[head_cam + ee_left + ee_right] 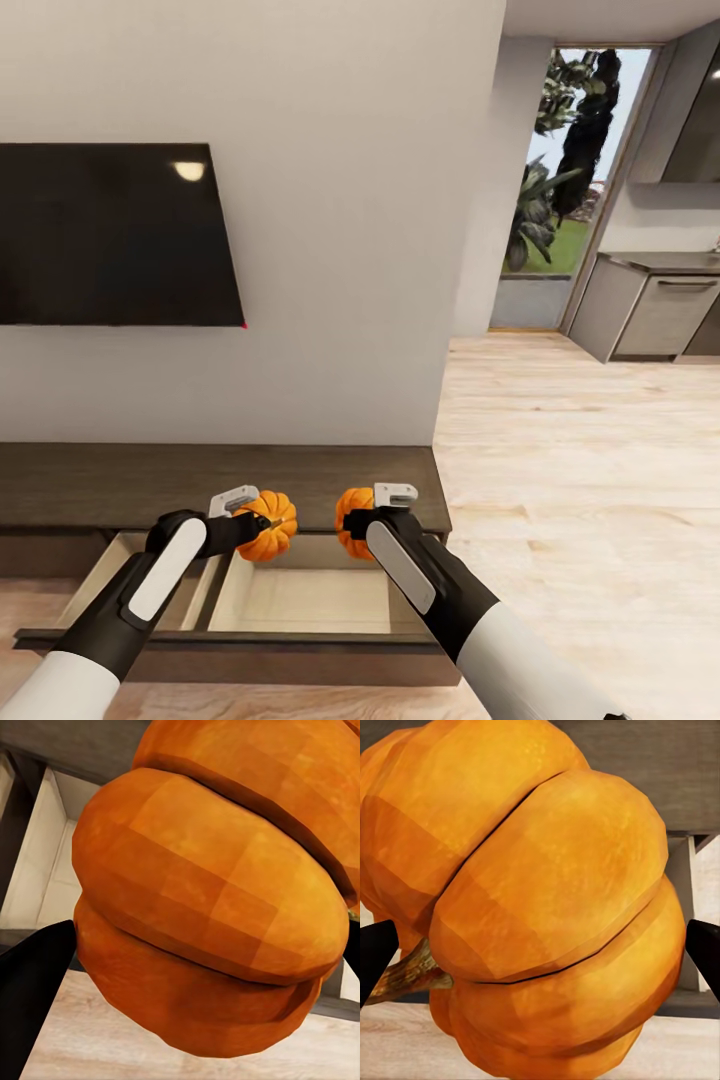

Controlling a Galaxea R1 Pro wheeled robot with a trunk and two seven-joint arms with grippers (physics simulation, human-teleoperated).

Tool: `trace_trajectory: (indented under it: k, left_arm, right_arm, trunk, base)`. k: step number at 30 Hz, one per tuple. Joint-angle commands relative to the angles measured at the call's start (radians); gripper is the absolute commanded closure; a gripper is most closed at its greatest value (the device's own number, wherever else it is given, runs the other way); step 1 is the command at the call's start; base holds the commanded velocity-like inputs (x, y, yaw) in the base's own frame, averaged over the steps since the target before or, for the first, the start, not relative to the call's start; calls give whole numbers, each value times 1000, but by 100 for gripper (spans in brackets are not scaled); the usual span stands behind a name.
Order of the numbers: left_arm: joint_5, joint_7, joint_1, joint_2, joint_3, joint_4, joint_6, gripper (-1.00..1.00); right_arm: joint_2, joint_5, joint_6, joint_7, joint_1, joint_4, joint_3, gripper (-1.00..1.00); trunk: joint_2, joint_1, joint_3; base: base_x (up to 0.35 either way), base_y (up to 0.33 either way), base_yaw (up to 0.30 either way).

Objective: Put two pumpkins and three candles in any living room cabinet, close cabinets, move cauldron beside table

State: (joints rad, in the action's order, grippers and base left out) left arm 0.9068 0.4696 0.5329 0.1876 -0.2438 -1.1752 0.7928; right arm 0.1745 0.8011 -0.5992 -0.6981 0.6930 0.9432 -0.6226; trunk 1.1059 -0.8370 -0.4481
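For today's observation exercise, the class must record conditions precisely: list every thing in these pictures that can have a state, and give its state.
Left gripper: shut on the left pumpkin.
Right gripper: shut on the right pumpkin.
Left pumpkin: held above the open drawer.
Right pumpkin: held above the open drawer.
Cabinet: drawer pulled open, tan interior showing nothing inside.
Television: screen dark.

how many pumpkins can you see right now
2. One pumpkin is held in the left gripper, the other pumpkin in the right gripper, both above the open cabinet drawer.
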Motion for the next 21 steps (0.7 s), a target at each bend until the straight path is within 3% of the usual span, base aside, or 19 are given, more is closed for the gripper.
trace_trajectory:
  k: [1, 21]
  left_arm:
    - [11, 11, 1, 1, -3, -1, 0, 100]
    - [12, 14, 2, 7, -4, -1, 51, 100]
  right_arm:
    - [0, 7, -2, -9, 1, 2, -2, 100]
    - [0, 8, -13, -7, 2, 2, -2, 100]
  trunk:
    - [8, -4, -4]
    - [148, -81, -67]
  base:
    - [0, 0, 0]
    - [0, 0, 0]
